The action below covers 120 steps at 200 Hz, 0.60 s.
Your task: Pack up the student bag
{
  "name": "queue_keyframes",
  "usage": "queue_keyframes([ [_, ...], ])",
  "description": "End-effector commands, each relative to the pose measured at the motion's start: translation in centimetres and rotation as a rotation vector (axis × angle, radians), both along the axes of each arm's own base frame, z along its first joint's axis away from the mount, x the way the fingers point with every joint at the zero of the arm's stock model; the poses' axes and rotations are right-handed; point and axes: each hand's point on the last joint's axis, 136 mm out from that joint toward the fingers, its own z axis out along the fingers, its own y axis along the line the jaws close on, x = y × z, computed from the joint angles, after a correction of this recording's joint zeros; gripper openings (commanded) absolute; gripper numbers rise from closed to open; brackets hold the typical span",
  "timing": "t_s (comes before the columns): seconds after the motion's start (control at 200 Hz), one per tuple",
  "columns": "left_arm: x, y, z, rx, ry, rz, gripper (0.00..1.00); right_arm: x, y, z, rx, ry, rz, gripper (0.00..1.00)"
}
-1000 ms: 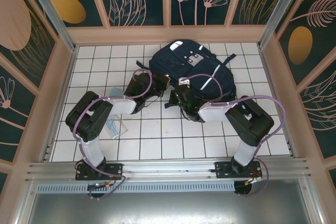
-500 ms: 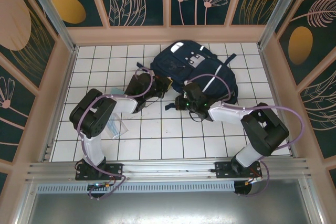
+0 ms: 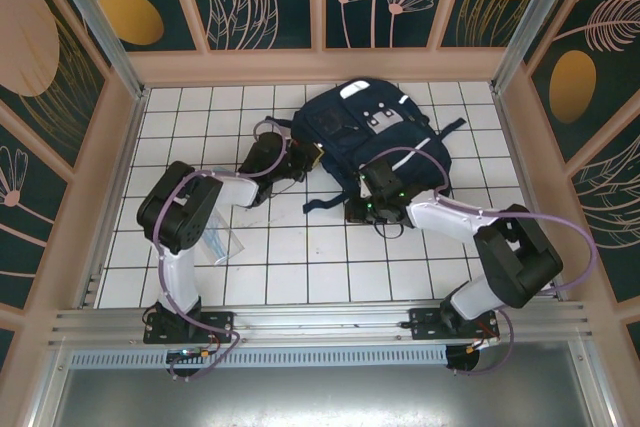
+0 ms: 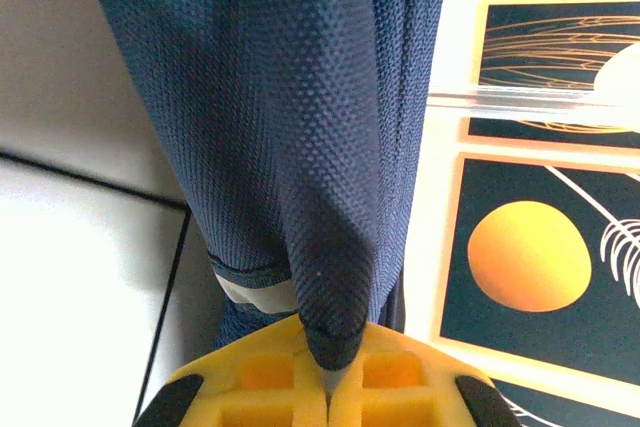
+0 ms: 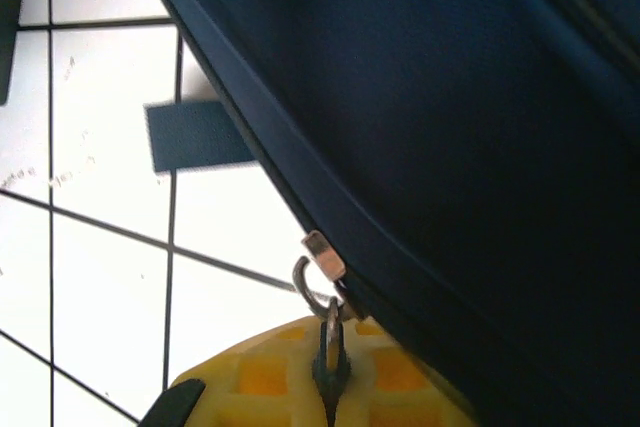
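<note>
Pinching 1 student bag (image 3: 385,142) are 2 pairs of fingers (image 4: 265,387).

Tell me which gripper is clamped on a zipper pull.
The right gripper: its jaws pinch the zipper pull hanging from the student bag. The left gripper is shut on a fold of navy mesh fabric instead.

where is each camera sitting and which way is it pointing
top external: above and behind the arm bases, looking down on the tiled table and student bag; both arms show, left gripper and right gripper at the bag's near edge.
left wrist: on the left wrist, looking along its yellow fingers, shut on a fold of bag fabric, toward a patterned wall.
right wrist: on the right wrist, looking along its yellow fingers, shut on the zipper pull, tiles beyond.
shared: all three see the bag and tiles.
</note>
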Motion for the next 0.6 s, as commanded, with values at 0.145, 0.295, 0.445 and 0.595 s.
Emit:
queue_keyframes([
  [0.145, 6.5, 3.2, 1.9, 0.103, -0.197, -0.038, 0.0, -4.7, -4.6, -0.9, -0.106, 0.185, 0.053, 0.0],
  [0.295, 8.3, 3.8, 1.0, 0.228, -0.223, -0.15, 0.0, -4.8, -7.1, -0.7, -0.156, 0.203, 0.046, 0.0],
  [0.445, 10.3, 3.3, 0.5, 0.34, -0.249, -0.231, 0.0, -4.4, -4.9, 0.6, -0.039, 0.207, 0.092, 0.0],
  [0.595, 11.8, 3.1, 1.0, 0.342, -0.261, -0.212, 0.14, -2.7, 2.0, 3.5, 0.167, 0.106, 0.233, 0.0],
])
